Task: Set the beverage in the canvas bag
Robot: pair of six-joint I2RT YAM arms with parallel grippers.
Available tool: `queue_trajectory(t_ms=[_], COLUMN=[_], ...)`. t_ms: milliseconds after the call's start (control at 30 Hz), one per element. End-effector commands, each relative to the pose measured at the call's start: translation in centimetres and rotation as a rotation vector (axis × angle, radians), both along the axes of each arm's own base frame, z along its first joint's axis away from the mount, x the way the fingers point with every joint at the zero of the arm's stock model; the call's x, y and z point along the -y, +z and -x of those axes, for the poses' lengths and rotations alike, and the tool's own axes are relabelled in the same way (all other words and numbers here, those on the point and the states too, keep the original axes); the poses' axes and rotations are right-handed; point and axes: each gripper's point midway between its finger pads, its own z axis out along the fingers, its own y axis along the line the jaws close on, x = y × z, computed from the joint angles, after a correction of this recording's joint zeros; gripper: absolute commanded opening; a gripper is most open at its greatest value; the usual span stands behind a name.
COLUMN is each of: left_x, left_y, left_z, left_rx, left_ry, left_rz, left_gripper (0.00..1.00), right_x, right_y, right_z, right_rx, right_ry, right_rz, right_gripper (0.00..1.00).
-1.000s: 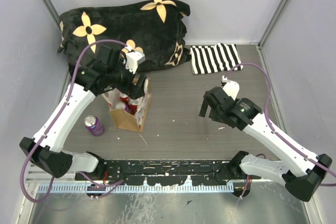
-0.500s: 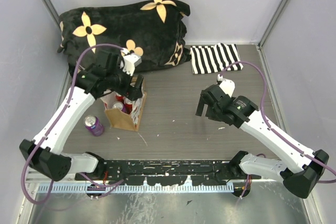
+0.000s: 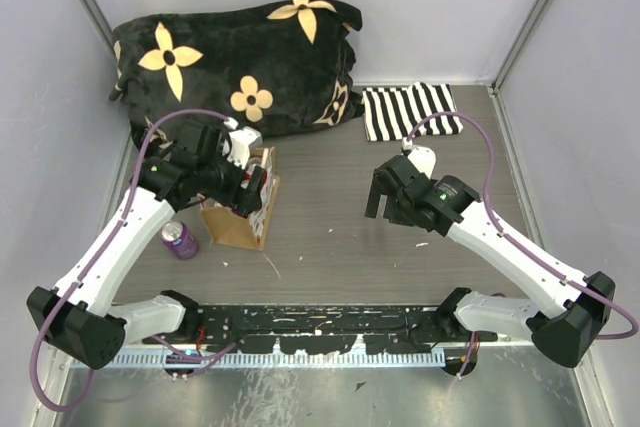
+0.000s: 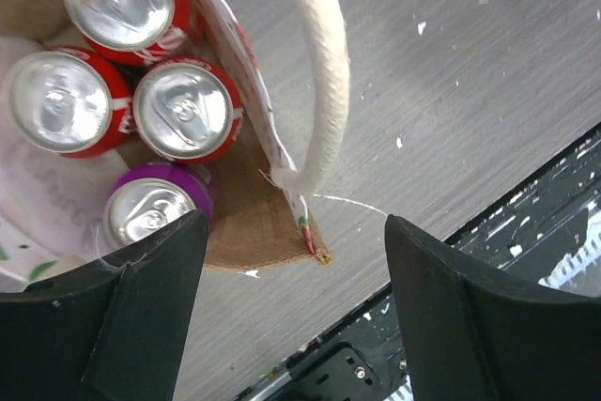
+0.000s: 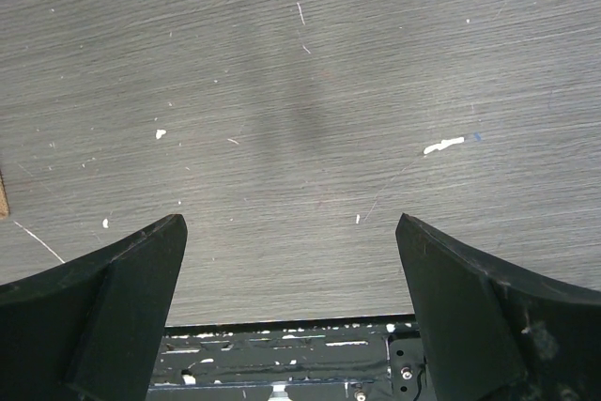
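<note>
The canvas bag point(image 3: 236, 224) stands upright on the table, left of centre. In the left wrist view it point(image 4: 255, 224) holds three red cans point(image 4: 182, 112), and its cream handle point(image 4: 324, 72) arches over the right side. A purple can point(image 3: 180, 239) stands on the table just left of the bag. A purple can top point(image 4: 148, 211) also shows by the bag's brown wall; I cannot tell whether it is inside. My left gripper point(image 3: 246, 190) point(image 4: 296, 312) hangs open and empty over the bag's near edge. My right gripper point(image 3: 385, 202) point(image 5: 291, 298) is open and empty over bare table.
A black plush blanket with tan flowers point(image 3: 240, 52) lies at the back left. A black-and-white striped cloth point(image 3: 410, 110) lies at the back right. The black rail point(image 3: 320, 327) runs along the near edge. White walls close in both sides.
My left wrist has drawn back toward the near side over the bag. My right gripper has moved a little left and farther from the near edge.
</note>
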Motion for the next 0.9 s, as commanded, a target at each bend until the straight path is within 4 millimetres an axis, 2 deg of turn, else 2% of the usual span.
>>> queue_trajectory(t_ms=[0,100,300,367,467,533,867], left_x=[0.9,0.9,2.3,2.7,3.8,4.7,10.6], left_y=[-2.2,-4.8,-7.4,-8.1,-8.6,-8.4,-7.4], left_z=[0.7,0.9,1.5,1.6,1.4,1.3,1.1], left_rx=[-0.035,-0.075,-0.122,-0.135,-0.157,-0.155,-0.135], left_ry=[-0.026,-0.027,-0.073,-0.085,-0.094,-0.113,-0.218], left_rz=[0.002,-0.03,-0.042,-0.047,-0.035,-0.033,-0.005], left_gripper=[0.82,0.8,0.67,0.53,0.18,0.02,0.0], right_x=[-0.8,-0.5,-0.2,-0.1,-0.1,0.1,0.5], right_y=[1.9,2.0,1.9,1.9,1.8,1.7,1.5], right_z=[-0.8,-0.6,-0.4,-0.4,-0.3,-0.2,0.0], right_rx=[0.054,0.053,0.047,0.048,0.046,0.045,0.043], right_ry=[0.014,0.006,-0.002,-0.004,-0.005,-0.009,-0.025], right_rz=[-0.051,-0.049,-0.039,-0.039,-0.035,-0.034,-0.035], right_gripper=[1.0,1.0,1.0,1.0,1.0,1.0,1.0])
